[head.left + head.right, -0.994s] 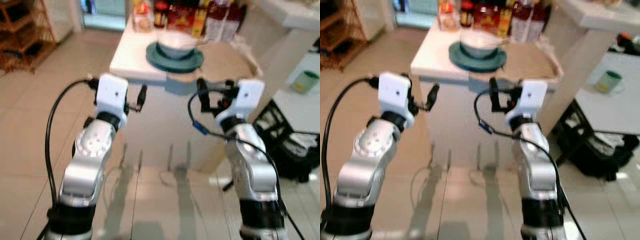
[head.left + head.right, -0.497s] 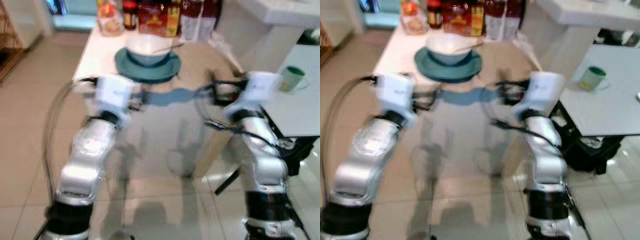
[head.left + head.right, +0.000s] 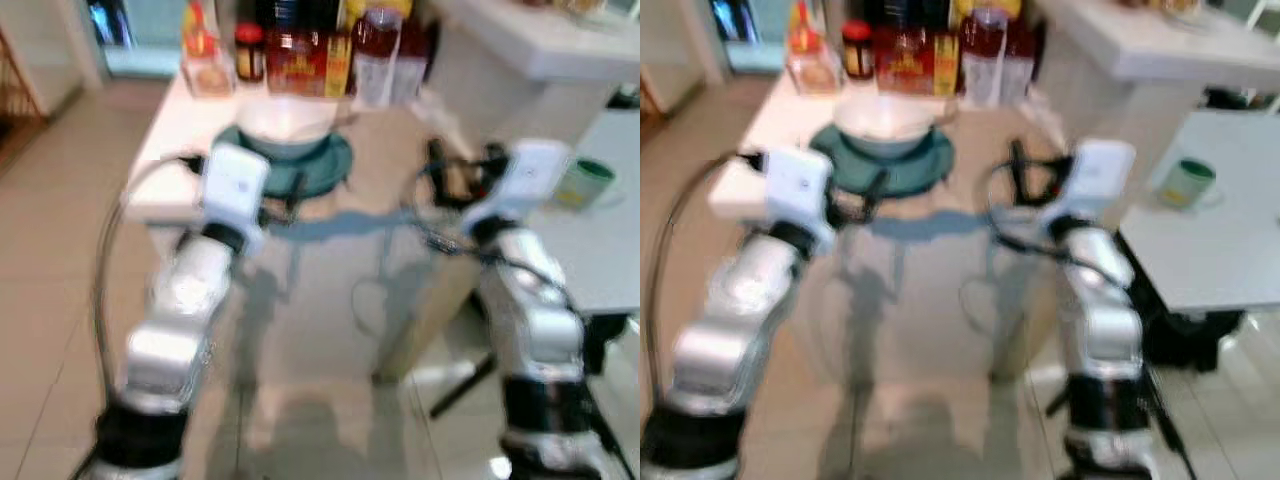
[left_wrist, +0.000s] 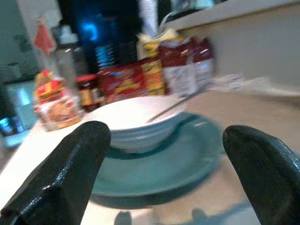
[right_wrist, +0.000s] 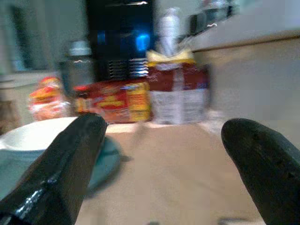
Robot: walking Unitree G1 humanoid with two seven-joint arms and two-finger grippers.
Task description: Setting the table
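Directly ahead of the robot, a white bowl (image 3: 288,122) sits on a teal plate (image 3: 338,165) near the front edge of a pale table (image 3: 400,160), with a thin utensil handle (image 4: 172,106) leaning out of the bowl toward the right. Both grippers are raised at the table's near edge. The left gripper (image 4: 168,154) is well above the plate's height and just short of it, its two black fingers (image 4: 70,164) spread wide so that bowl and plate show between them. The right gripper (image 5: 161,161) is also parted and empty, over bare tabletop to the right of the plate, which lies beside its left finger (image 5: 61,159).

Motion blur softens every view, so the fingertips at the table edge are hard to make out from the head camera, and whether the utensil is a spoon or a fork cannot be told. The plate's near rim is partly hidden behind the left wrist housing (image 3: 232,185).

Along the table's far edge stands a row of jars, bottles and red packets (image 3: 300,55); their labels cannot be read. A second white table (image 3: 1230,230) at the robot's right carries a green cup (image 3: 1186,182). Pale beige tile (image 3: 50,250) covers the floor, and a white counter (image 3: 1160,50) runs behind the tables.
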